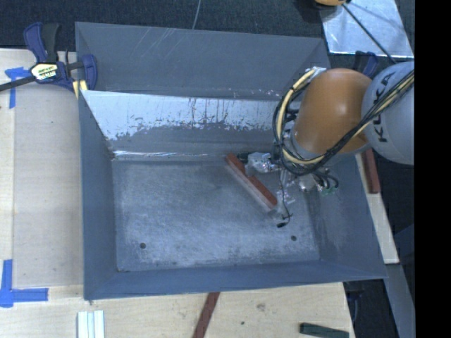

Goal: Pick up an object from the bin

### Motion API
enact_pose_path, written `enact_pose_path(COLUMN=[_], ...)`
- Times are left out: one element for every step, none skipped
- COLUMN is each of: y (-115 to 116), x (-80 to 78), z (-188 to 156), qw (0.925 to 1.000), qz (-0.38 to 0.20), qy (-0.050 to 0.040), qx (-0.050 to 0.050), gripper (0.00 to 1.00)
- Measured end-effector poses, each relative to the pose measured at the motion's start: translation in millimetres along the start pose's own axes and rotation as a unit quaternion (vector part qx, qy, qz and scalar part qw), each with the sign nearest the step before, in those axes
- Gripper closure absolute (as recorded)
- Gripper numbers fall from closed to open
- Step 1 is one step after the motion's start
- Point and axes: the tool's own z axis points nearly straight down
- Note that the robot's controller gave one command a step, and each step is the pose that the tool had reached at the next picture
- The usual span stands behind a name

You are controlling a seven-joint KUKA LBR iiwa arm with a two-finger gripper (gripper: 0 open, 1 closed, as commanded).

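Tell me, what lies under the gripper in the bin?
A reddish-brown stick lies slanted on the bin floor, its lower end at the gripper. The orange-covered wrist hides the floor beneath it.

Surfaces noted, bin point(176, 220): grey sheet metal, matt. Its floor is dull, finely speckled and scuffed pale in patches. The back wall point(197, 111) is brighter, with a soft sheen and thin vertical scratches and dark streaks. On the floor, a flat reddish-brown stick point(250, 180): looks like wood, matt, paler along one edge. The orange wrist cover point(331, 111) is smooth and glossy, plastic by its look. The cables point(285, 111) have smooth black and yellow sheathing. The arm shell point(398, 118) is pale grey, smooth, slightly glossy. Parts of the hand point(283, 219): bare pale metal, dull shine.
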Motion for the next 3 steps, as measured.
enact_pose_path(y=[-40.3, -40.3, -50.6], x=[-32.8, -32.7, -28.5], z=[37.6, 37.6, -177.2], qw=[1.0000, 1.0000, 0.9998], qz=[0.002, 0.002, -0.020], qy=[-0.0006, -0.0006, 0.0017], qx=[0.000, 0.000, -0.001], gripper=[1.00, 1.00, 1.00])
